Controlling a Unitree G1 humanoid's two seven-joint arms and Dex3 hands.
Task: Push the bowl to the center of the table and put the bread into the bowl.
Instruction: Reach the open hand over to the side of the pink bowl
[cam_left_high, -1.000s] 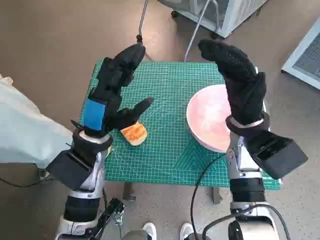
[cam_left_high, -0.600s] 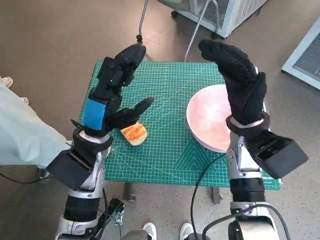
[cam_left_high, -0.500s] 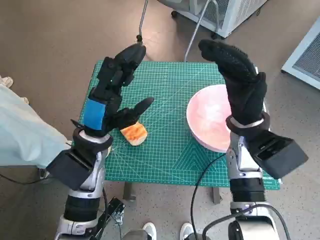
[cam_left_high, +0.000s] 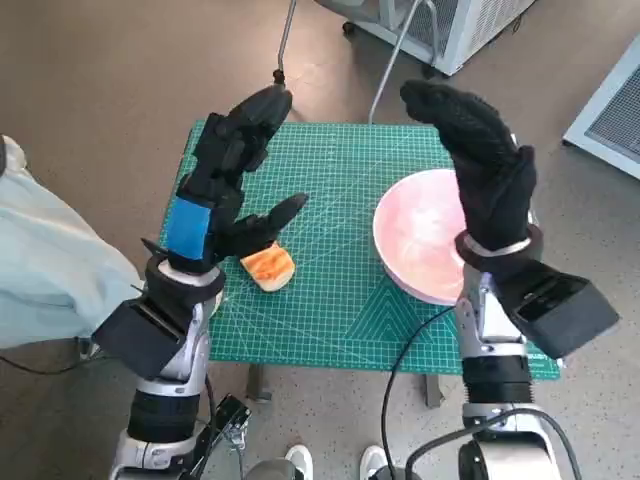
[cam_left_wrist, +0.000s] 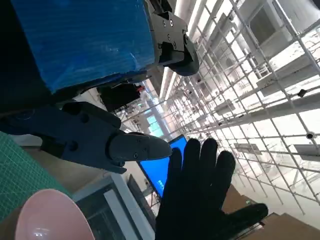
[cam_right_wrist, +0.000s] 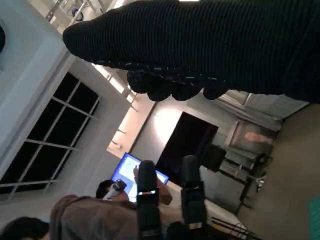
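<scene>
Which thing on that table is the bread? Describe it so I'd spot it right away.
Start at the green cutting mat covering the small table. The big pink bowl sits on its right side; the bread lies on the left, just under the thumb of the blue-taped left hand. It is the only small, orange-brown lump on the mat.

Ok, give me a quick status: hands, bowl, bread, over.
Left hand open, raised, holding nothing. Right hand open above the bowl. Bowl on the table's right side, not centered. Bread on the mat, nothing between it and the bowl.
</scene>
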